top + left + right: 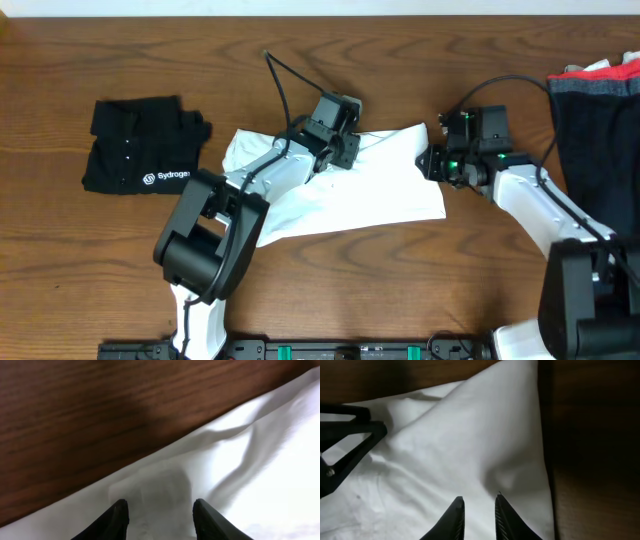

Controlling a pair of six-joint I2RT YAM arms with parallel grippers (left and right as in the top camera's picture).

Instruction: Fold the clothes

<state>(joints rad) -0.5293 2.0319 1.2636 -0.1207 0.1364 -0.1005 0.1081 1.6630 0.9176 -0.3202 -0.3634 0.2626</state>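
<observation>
The white T-shirt (350, 195) lies spread and rumpled across the middle of the table. My left gripper (343, 150) is down on its far edge. In the left wrist view its jaws (160, 510) stand apart, with white cloth (165, 485) lying between and under them. My right gripper (431, 163) is at the shirt's right edge, near the far right corner. Its fingers (478, 502) are drawn close together with white fabric (485, 435) below them. The fabric rises in a fold toward the corner.
A folded black shirt (140, 155) with white lettering lies at the far left. A pile of dark and red clothes (598, 110) fills the right edge. Bare wood table (400, 280) shows in front of the white shirt.
</observation>
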